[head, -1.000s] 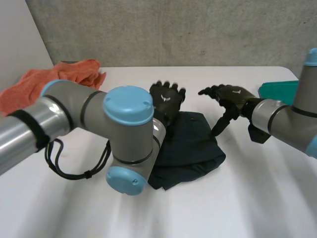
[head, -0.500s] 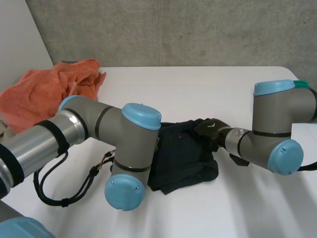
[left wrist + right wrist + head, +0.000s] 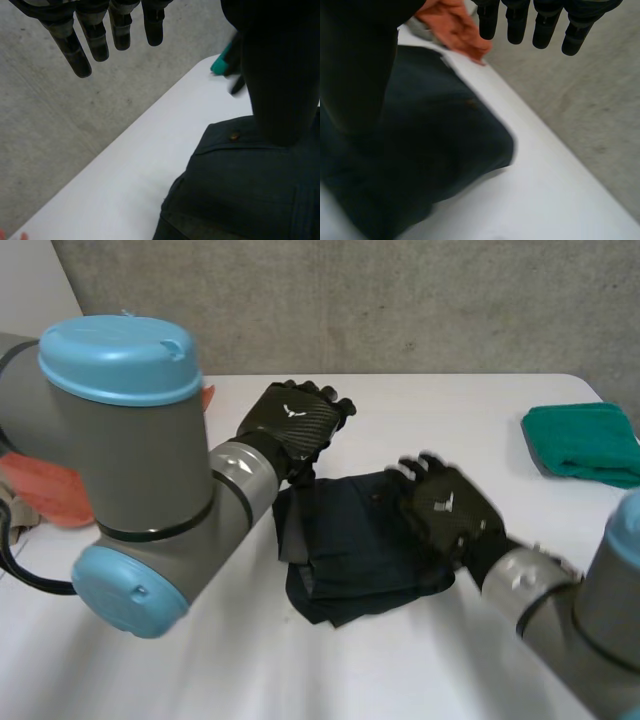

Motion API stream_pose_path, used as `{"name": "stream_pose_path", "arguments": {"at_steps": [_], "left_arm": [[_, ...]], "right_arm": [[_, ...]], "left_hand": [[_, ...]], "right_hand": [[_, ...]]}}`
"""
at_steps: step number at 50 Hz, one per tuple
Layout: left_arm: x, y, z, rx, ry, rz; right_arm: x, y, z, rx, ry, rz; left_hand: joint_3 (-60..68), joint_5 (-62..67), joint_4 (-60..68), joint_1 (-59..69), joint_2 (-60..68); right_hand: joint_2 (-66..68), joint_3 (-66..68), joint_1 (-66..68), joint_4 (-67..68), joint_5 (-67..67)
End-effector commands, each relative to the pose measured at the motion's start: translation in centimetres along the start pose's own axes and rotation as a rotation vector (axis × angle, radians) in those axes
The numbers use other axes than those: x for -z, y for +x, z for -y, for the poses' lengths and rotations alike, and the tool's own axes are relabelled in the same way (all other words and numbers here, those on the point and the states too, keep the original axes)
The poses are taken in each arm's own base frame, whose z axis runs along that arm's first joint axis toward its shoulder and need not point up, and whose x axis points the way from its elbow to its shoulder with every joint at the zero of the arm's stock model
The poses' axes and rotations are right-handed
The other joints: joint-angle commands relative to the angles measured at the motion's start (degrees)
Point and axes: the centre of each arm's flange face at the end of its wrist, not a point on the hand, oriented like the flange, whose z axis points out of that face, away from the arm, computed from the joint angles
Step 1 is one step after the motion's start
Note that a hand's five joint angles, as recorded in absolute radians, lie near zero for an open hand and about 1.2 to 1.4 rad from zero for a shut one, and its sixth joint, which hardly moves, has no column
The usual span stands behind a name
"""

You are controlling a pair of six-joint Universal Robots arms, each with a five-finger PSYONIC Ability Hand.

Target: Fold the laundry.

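Hovering above the far left corner of the dark navy garment point(image 3: 345, 560), the left hand point(image 3: 295, 425) keeps clear of the cloth. Its own wrist view shows the fingers point(image 3: 97, 42) straight, slightly spread and empty.

The right hand point(image 3: 448, 512) is smeared in the head view, above the garment's right side, and whether its palm touches the fabric cannot be told. In its wrist view the fingers point(image 3: 545, 25) are straight and hold nothing.

The bulky left arm point(image 3: 130, 470) hides nearly all of a crumpled orange cloth point(image 3: 40, 490) at the far left. A folded green cloth point(image 3: 585, 440) at the far right is cut off by the edge.

The garment lies in the middle of the smooth white tabletop point(image 3: 430, 405), folded into a rough square. Layered edges show along its near left side. Its fabric is matte and woven, with a stitched band and a small round stud point(image 3: 233, 135). Behind the tabletop stands a rough grey concrete wall point(image 3: 400, 300).
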Motion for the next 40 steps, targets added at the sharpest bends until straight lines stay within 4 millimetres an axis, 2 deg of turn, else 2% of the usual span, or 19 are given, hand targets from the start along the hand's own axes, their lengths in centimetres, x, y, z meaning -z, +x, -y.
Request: {"name": "stream_pose_path", "arguments": {"at_steps": [1, 9, 14, 23, 30, 31, 34, 35, 36, 40], "left_arm": [[-0.4, -0.8, -1.4, 0.08, -0.037, -0.042], [-0.4, -0.3, -1.7, 0.096, -0.046, -0.055], [-0.4, -0.2, -1.8, 0.096, -0.046, -0.055], [-0.5, -0.2, -2.0, 0.096, -0.051, -0.056], [-0.3, -0.1, -2.3, 0.096, -0.063, -0.059], [-0.3, -0.1, -2.3, 0.096, -0.063, -0.059], [-0.2, 0.0, -2.4, 0.096, -0.065, -0.061], [-0.2, 0.0, -2.4, 0.096, -0.064, -0.061], [-0.1, 0.0, -2.4, 0.096, -0.065, -0.061], [-0.1, 0.0, -2.3, 0.096, -0.062, -0.062]], "right_arm": [[1.1, -2.7, -2.8, 0.004, 0.018, 0.054], [-1.4, -4.2, -5.5, 0.023, 0.031, 0.074], [-2.9, -3.9, -5.9, 0.044, 0.056, 0.062], [-5.0, -3.3, -6.0, 0.082, 0.094, 0.045], [-6.6, -2.8, -6.0, 0.085, 0.112, 0.033], [-6.8, -2.8, -6.1, 0.084, 0.111, 0.032], [-7.6, -2.4, -6.0, 0.089, 0.124, 0.019], [-7.8, -2.3, -5.9, 0.087, 0.128, 0.015], [-8.0, -1.7, -5.5, 0.081, 0.139, -0.002], [-8.6, -0.3, -4.3, 0.086, 0.167, -0.061]], "left_hand": [[0.97, -1.15, 0.04, 1.31, 1.05], [0.98, -1.15, 0.04, 1.31, 1.05], [0.98, -1.15, 0.04, 1.31, 1.05], [0.98, -1.15, 0.04, 1.31, 1.05], [0.98, -1.15, 0.04, 1.31, 1.05], [0.98, -1.15, 0.04, 1.31, 1.05], [0.98, -1.15, 0.04, 1.31, 1.05], [0.98, -1.15, 0.04, 1.31, 1.05], [0.98, -1.15, 0.04, 1.31, 1.05], [0.98, -1.15, 0.04, 1.31, 1.05]], "right_hand": [[0.38, 0.41, -3.66, -0.55, -2.75], [0.38, 0.41, -3.66, -0.55, -2.75], [0.38, 0.41, -3.66, -0.55, -2.75], [13.07, 13.1, 9.02, 12.14, 9.94], [14.58, 14.61, 10.54, 13.66, 11.45], [16.76, 16.79, 12.71, 15.83, 13.63], [42.08, 42.12, 38.04, 41.16, 38.96], [52.0, 52.03, 47.96, 51.08, 48.87], [70.19, 70.23, 66.15, 69.27, 67.06], [70.38, 70.41, 66.34, 69.45, 67.25]]}}
